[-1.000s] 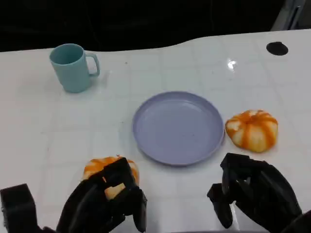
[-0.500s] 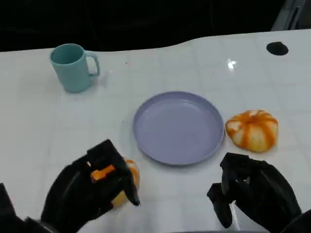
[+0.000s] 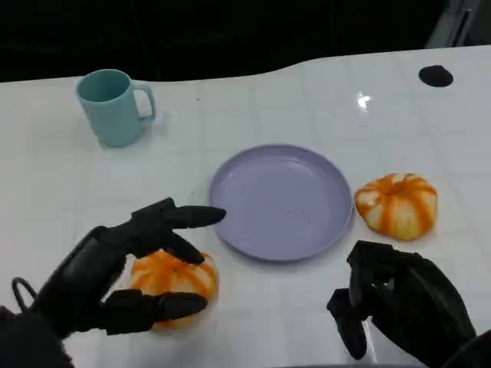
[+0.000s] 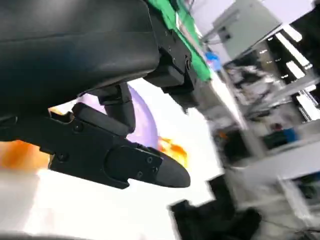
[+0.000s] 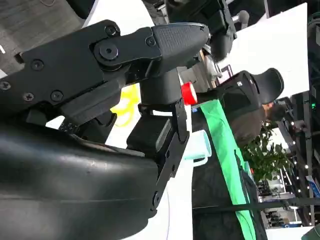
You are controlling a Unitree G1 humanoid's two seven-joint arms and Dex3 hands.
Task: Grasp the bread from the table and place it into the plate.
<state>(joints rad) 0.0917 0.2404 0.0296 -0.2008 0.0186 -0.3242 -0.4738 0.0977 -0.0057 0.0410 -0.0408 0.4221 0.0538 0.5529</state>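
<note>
Black fingers (image 3: 165,218) of the left hand (image 3: 115,272) have just spread off the bread (image 3: 173,284), holding nothing, plate (image 3: 280,201) unfilled.

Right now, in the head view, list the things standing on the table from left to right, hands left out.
Teal handled mug → orange-striped round bread near the left hand → round lavender plate → second orange-striped bread → small black disc at the far edge.

A teal mug (image 3: 113,106) stands on the white table (image 3: 307,92), handle rightward.
</note>
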